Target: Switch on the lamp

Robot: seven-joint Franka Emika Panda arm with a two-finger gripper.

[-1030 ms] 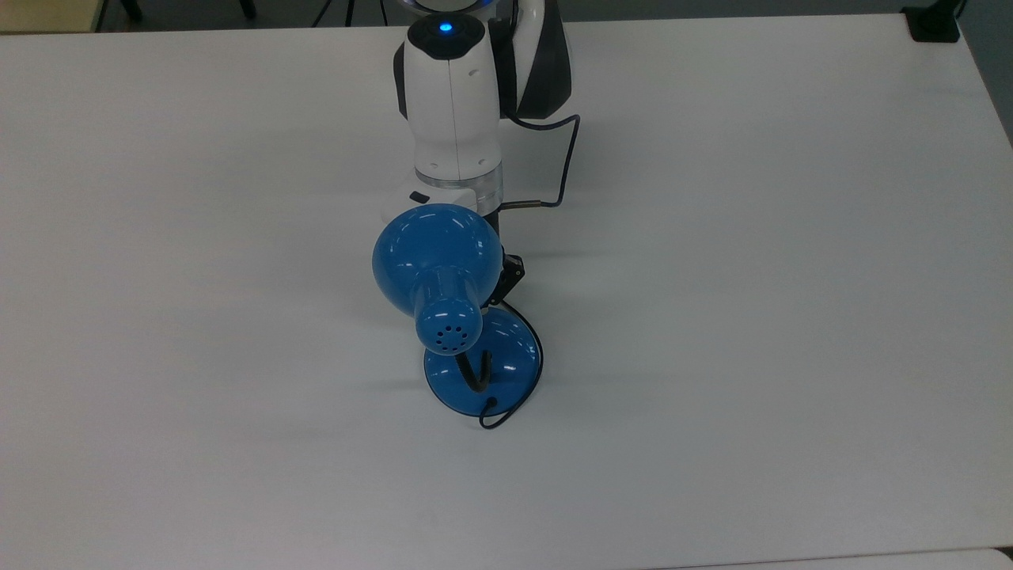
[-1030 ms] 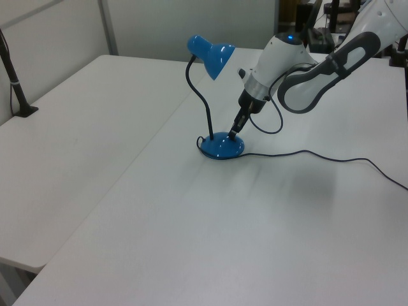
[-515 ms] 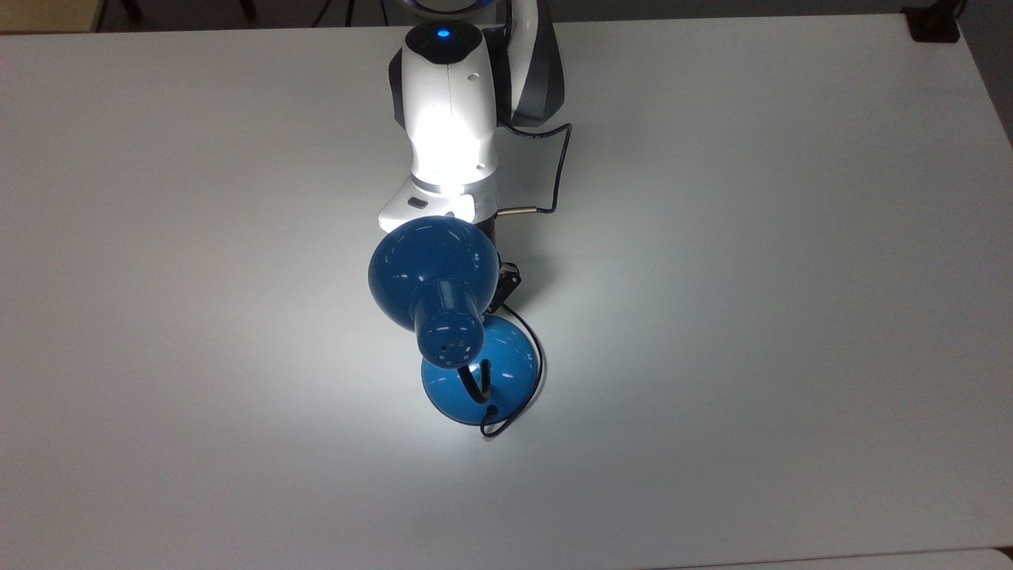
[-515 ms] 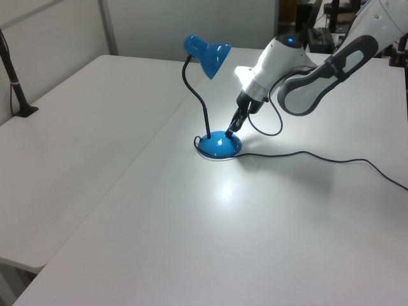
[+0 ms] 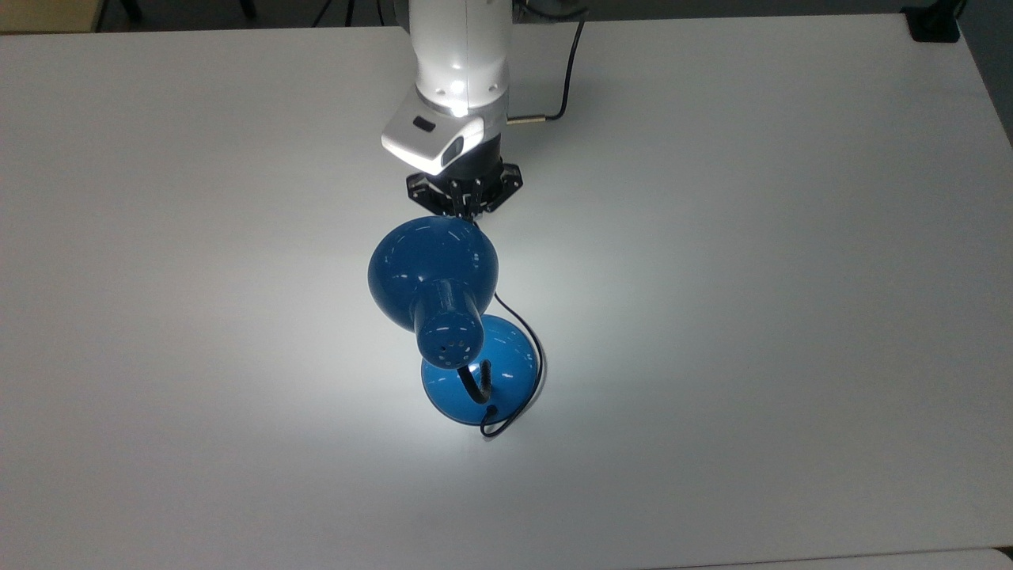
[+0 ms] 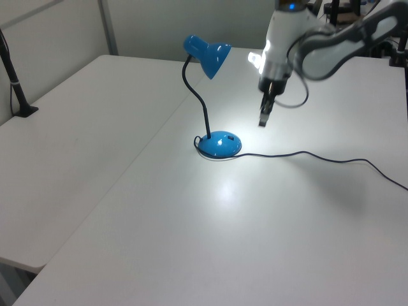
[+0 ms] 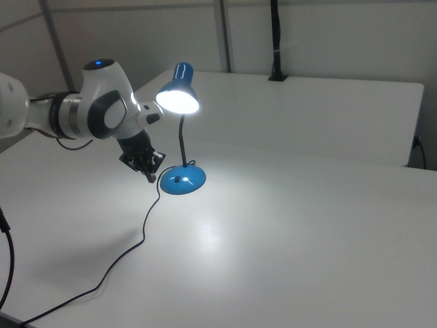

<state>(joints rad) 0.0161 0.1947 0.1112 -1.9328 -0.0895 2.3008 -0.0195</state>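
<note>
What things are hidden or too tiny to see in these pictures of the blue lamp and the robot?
- Switch on the lamp base: a small dark mark in the right view, too small to read its position.
- Bulb: in the top view, hidden by the lamp shade; in the right view, lost in glare.
- Tool: too blurred in the left view to tell open or shut.
- Cord: its end is cut off by the left view's right edge.

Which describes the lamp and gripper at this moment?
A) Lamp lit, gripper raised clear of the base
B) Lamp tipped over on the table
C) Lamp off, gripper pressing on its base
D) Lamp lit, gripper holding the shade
A: the lamp glows under its shade, and the gripper hangs above the table beside the base, touching nothing.
</note>
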